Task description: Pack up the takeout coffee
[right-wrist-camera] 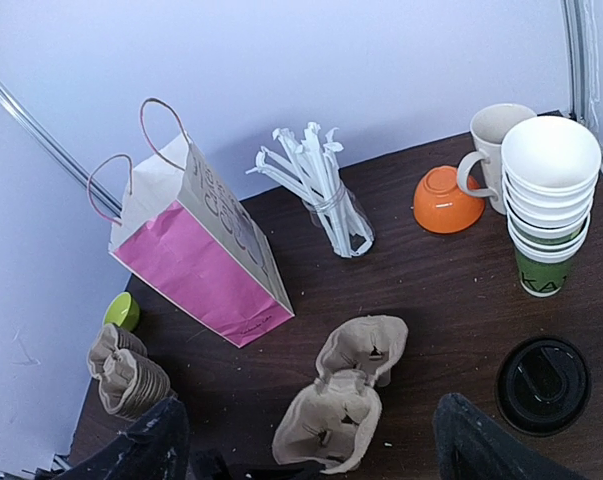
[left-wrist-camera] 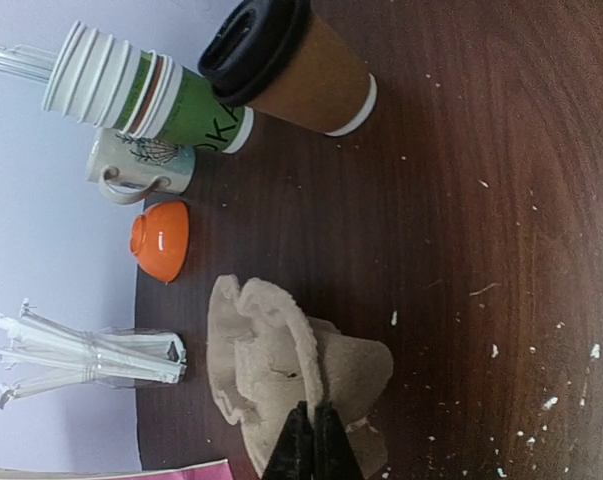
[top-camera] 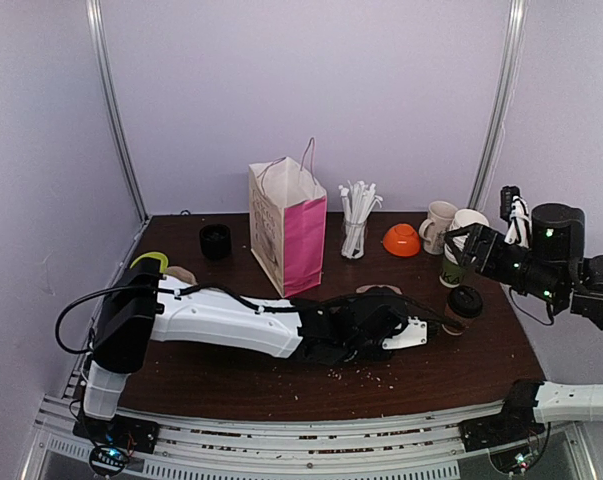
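Note:
The takeout coffee (top-camera: 464, 304), a brown paper cup with a black dome lid, stands at the right of the table; it also shows as the coffee (left-wrist-camera: 291, 65) and its lid (right-wrist-camera: 543, 385). My right gripper (top-camera: 459, 245) hangs above and behind it, open and empty, its fingers (right-wrist-camera: 481, 445) spread wide. My left gripper (left-wrist-camera: 312, 445) is shut on the rim of a beige pulp cup carrier (left-wrist-camera: 281, 370) lying mid-table, left of the cup. That carrier (right-wrist-camera: 341, 400) has two empty wells. The left arm (top-camera: 231, 320) stretches across the front of the table.
A pink-and-white paper bag (top-camera: 286, 225) stands open at the back. Beside it are a glass of wrapped straws (top-camera: 356, 222), an upturned orange bowl (top-camera: 402, 240), a beige mug (top-camera: 439, 224) and a stack of white-and-green cups (right-wrist-camera: 551, 200). A stack of carriers (right-wrist-camera: 126, 370) sits far left.

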